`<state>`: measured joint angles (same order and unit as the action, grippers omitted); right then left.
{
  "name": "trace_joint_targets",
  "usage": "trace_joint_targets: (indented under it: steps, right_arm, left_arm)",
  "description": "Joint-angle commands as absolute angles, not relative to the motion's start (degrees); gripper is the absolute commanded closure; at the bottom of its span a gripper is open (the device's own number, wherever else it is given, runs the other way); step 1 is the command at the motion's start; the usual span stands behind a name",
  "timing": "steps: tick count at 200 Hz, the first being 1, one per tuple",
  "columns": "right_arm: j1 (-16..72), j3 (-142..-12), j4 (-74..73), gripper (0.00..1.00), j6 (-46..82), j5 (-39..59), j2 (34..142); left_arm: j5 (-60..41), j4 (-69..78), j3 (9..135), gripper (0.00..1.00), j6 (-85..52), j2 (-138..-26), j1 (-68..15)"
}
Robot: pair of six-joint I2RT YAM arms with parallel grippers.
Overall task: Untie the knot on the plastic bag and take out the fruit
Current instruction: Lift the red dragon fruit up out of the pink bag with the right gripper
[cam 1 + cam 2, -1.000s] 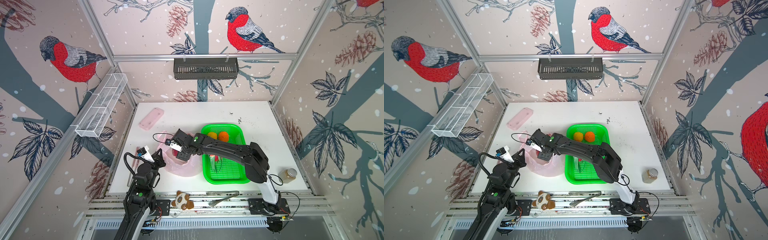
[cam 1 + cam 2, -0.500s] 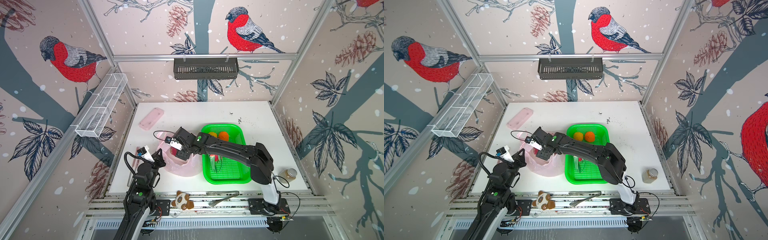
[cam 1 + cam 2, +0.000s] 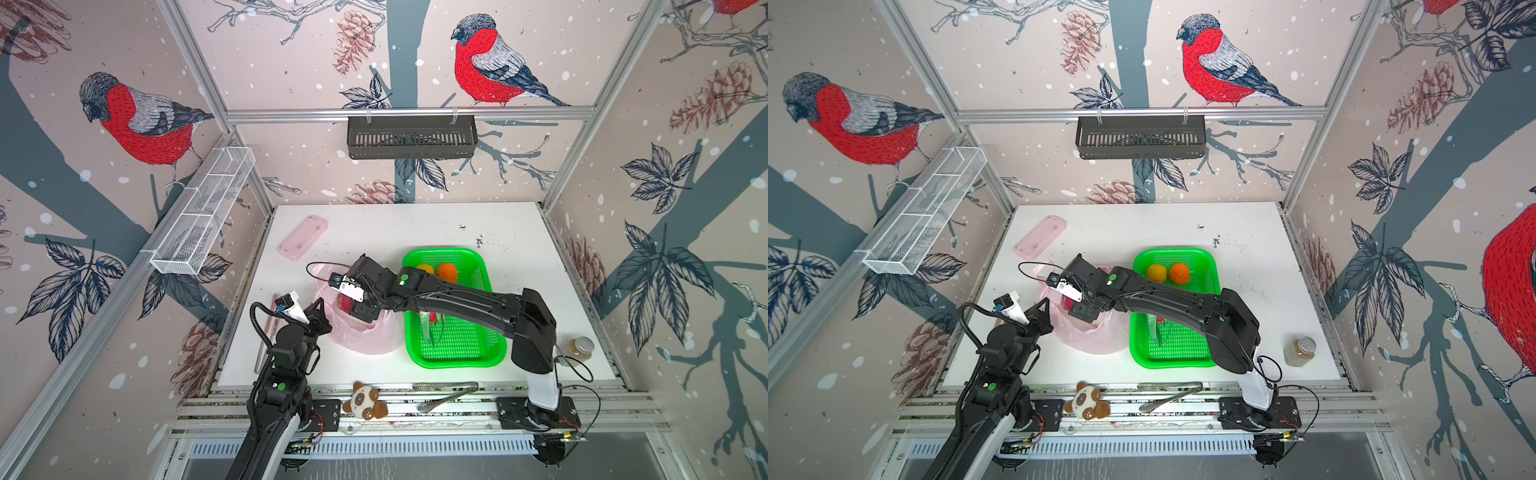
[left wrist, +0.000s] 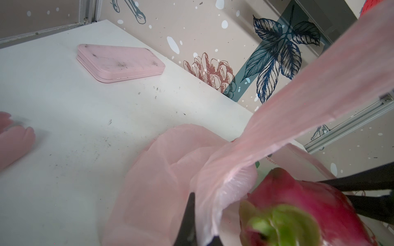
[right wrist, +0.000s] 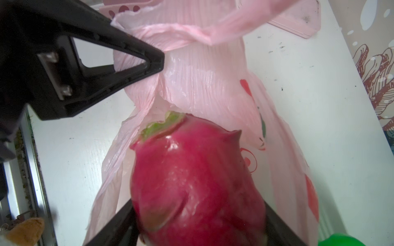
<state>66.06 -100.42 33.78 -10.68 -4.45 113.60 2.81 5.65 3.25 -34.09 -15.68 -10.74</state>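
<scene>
Left gripper (image 3: pixel 319 306): we see it on the near left of the table (image 3: pixel 395 232). Its fingers are pressed together, and in the right wrist view their tip (image 5: pixel 158 61) pinches a fold of the bag's film.
Right gripper (image 3: pixel 360 309): it reaches across from the right over the bag. Its fingers (image 5: pixel 119 221) stand wide apart and clasp a dragon fruit on both sides.
Plastic bag (image 3: pixel 365 336): it sits on the table just left of the green basket (image 3: pixel 457 363). It is slumped, with its mouth open toward the grippers. One loose handle strip (image 4: pixel 319 89) runs up past the left wrist camera.
Dragon fruit (image 5: pixel 196 181): magenta-red with a green tip, it is at the bag's open mouth between the right gripper's fingers. Pink film lies around and behind it.
Small red item and thin pale green one: they lie in the basket, partly hidden under the right arm.
Yellow ball (image 3: pixel 1156 272) and orange ball (image 3: pixel 1179 273): they sit side by side at the far end of the basket, just beside each other.
Pink case (image 3: pixel 303 237): it lies flat on the far left of the table, well apart from the bag.
Plush toy (image 3: pixel 365 403): it rests on the near rail, in front of the bag.
</scene>
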Motion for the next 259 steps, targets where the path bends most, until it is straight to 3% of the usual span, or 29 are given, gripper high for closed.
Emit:
trace_joint_targets:
  steps: [1,259]
  right_arm:
    - [66.36,-99.65,31.78,0.57,-10.01,-3.97,112.07]
    - [68.09,-101.72,21.09,0.60,-6.42,-0.58,107.93]
  left_arm:
    - [3.54,9.85,3.75,1.00,-33.40,-16.69,-10.72]
    - [3.16,9.58,2.94,1.00,-34.01,-16.13,-10.72]
